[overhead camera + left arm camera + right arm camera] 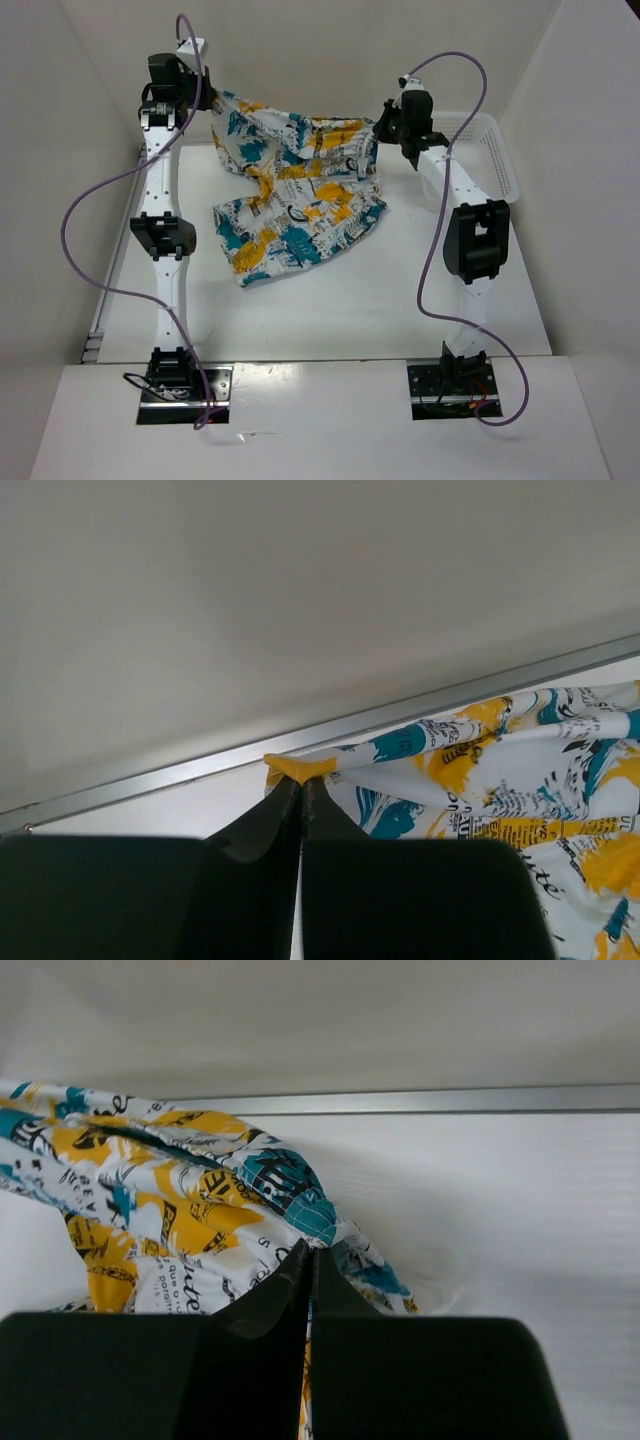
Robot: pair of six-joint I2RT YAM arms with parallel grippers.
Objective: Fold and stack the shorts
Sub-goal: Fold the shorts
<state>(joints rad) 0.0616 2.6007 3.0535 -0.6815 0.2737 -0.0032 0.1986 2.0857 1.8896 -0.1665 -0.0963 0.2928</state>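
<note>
The shorts (295, 185), white with teal, orange-yellow and black print, hang stretched between both grippers at the far side of the table, with the lower part resting on the table. My left gripper (205, 100) is shut on the shorts' far left corner, a yellow tip (295, 770) in the left wrist view. My right gripper (382, 125) is shut on the shorts' right corner, a teal patch (300, 1195) in the right wrist view. Both corners are lifted above the table.
A white mesh basket (490, 150) stands at the far right, just behind the right arm. White walls close in the table on the left, back and right. A metal strip (400, 715) runs along the back wall's foot.
</note>
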